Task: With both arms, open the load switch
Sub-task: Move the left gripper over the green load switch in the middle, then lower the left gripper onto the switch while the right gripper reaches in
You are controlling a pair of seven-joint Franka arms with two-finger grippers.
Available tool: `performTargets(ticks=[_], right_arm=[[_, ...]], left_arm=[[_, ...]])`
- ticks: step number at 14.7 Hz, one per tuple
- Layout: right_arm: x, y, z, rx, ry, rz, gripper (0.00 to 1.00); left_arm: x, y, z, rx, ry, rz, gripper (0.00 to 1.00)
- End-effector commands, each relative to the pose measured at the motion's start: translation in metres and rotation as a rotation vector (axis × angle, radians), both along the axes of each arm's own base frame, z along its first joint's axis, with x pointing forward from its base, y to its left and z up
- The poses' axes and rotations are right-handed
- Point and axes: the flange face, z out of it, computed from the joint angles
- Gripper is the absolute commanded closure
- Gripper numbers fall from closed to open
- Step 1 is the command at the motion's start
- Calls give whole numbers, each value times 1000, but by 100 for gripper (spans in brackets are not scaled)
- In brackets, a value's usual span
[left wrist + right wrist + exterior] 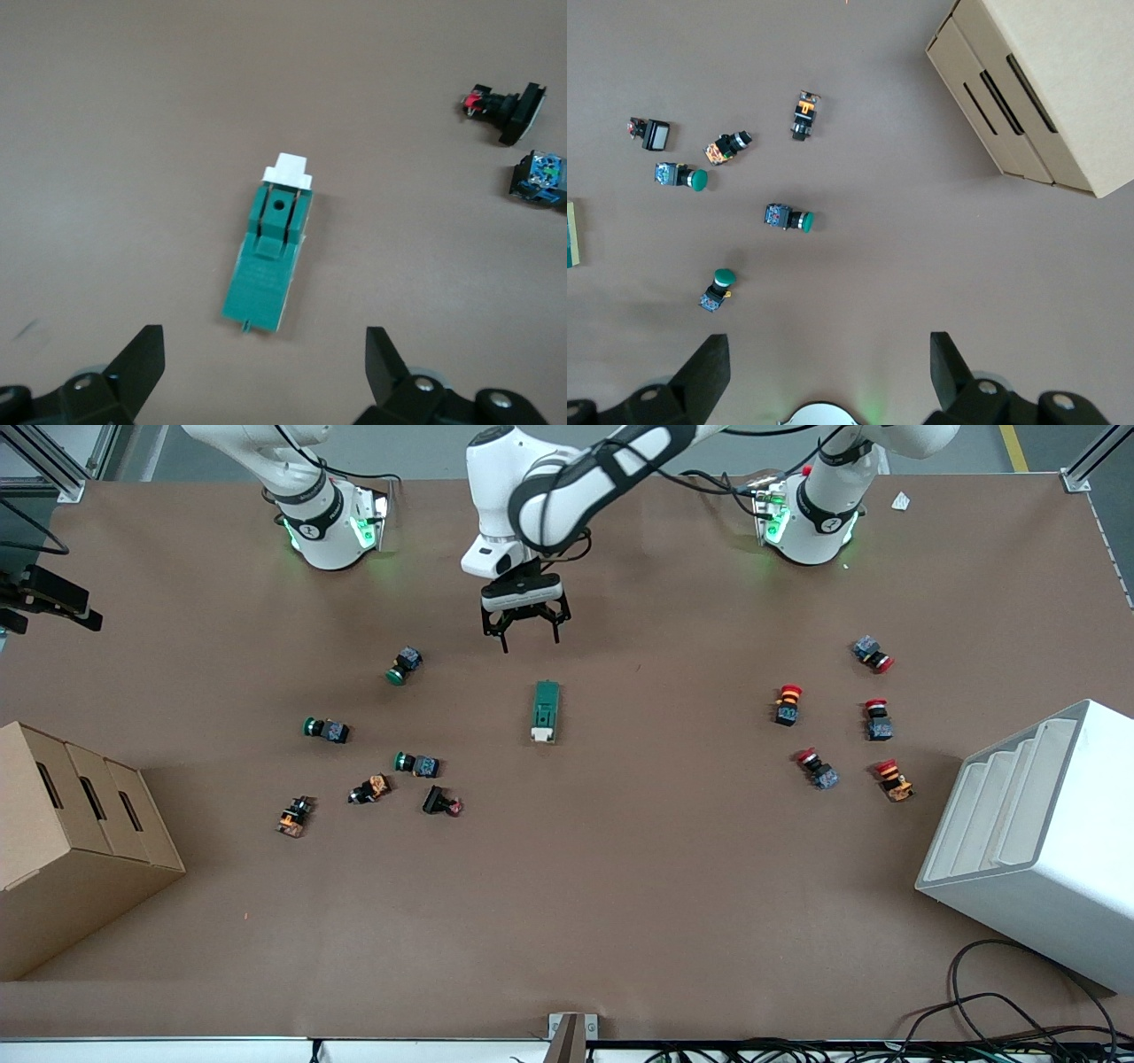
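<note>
I take the load switch [545, 711] as my landmark. It lies flat on the brown table [620, 886] near the middle, its long axis running toward the front camera, with the white lever end nearer that camera and the green body pointing toward the bases. Nothing touches it.

My left arm [576, 478] reaches from its base across the top of the table and bends down, so the left gripper [523, 633] hangs in the air over bare table just on the bases' side of the switch. It points down at a slant, its jaws spread wide and holding nothing. In the left wrist view the switch [270, 257] sits between the two fingertips [142, 363], clear of both.

My right arm [301, 487] is held high toward its own end of the table and waits there. I see its gripper at the left edge of the front view, and the right wrist view shows the right gripper [828, 376] high up, jaws parted and empty, looking down on the table toward the right arm's end from the switch.

Toward that end lie the green-capped buttons [406, 666], with a cardboard box [71, 841] at the table edge. Toward the left arm's end of the switch lie the red-capped buttons [788, 704] and a white bin [1054, 841].
</note>
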Motion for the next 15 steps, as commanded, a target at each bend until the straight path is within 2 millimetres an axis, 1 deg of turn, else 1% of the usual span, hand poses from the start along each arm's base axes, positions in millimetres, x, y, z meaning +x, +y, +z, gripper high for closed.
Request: performTargets(ticks=[1, 2, 4, 6, 7, 8, 9, 11, 12, 13, 14, 15], right_arm=[[2, -4, 4, 8, -9, -18, 0], [5, -4, -1, 7, -1, -19, 0], [19, -7, -23, 7, 31, -20, 0], [40, -17, -54, 3, 50, -31, 0], [60, -19, -81, -4, 55, -31, 0], [75, -21, -105, -7, 69, -30, 0], [81, -23, -112, -4, 69, -31, 0], [83, -13, -131, 59, 91, -50, 0], [85, -9, -146, 111, 106, -96, 0], [90, -4, -165, 128, 120, -139, 0], [93, 3, -179, 122, 121, -175, 0], [96, 21, -191, 111, 116, -196, 0]], left_arm=[[-8, 7, -51, 10, -135, -75, 0], [-9, 10, -65, 5, -166, -89, 0], [-11, 11, -83, -4, -216, -117, 1], [-17, 17, -96, -5, -255, -139, 1], [-19, 22, -101, -11, -284, -158, 1], [-22, 28, -108, -26, -314, -171, 1], [-24, 30, -112, -42, -340, -176, 1], [-16, 42, -123, -21, -392, -197, 1], [-18, 44, -130, -12, -391, -206, 1], [-17, 46, -135, 1, -407, -210, 1], [-15, 48, -138, 10, -426, -213, 1], [-15, 50, -145, 14, -433, -212, 1]])
